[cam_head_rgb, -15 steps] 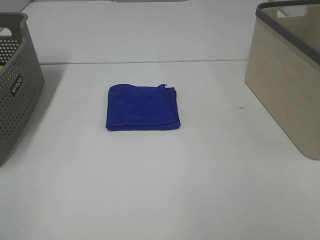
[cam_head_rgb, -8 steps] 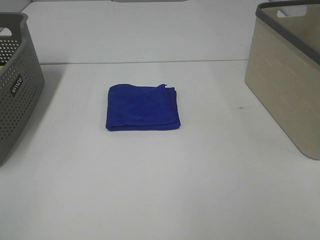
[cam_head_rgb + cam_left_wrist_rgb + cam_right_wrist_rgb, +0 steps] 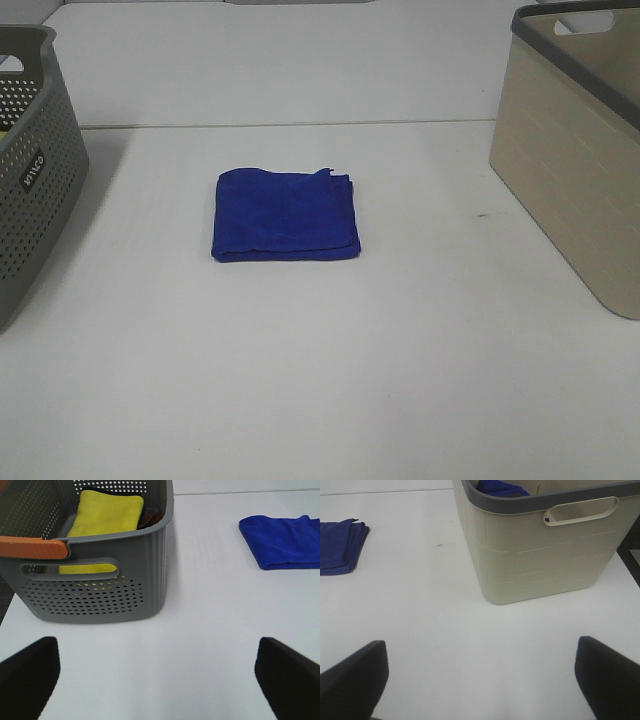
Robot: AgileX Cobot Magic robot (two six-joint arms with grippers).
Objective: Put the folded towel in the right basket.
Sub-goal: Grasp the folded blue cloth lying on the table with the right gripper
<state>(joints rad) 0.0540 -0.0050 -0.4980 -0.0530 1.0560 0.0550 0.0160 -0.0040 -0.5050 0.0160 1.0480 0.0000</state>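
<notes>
The folded towel [image 3: 286, 214] is deep blue all over. The right basket [image 3: 570, 160] is beige with faint brick-like lines and a dark grey rim, and a blue cloth [image 3: 501, 487] lies inside. The left basket [image 3: 30, 180] is grey and dotted with holes, with an orange handle strip [image 3: 33, 547] and a yellow towel [image 3: 106, 514]. The table [image 3: 320, 380] is white. My left gripper [image 3: 159, 677] and right gripper [image 3: 480, 677] are black.

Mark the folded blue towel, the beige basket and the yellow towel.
blue towel [image 3: 286, 215]: exterior high view, middle of its top face.
beige basket [image 3: 540, 555]: right wrist view, side wall below the handle slot.
yellow towel [image 3: 106, 514]: left wrist view, its top face.
</notes>
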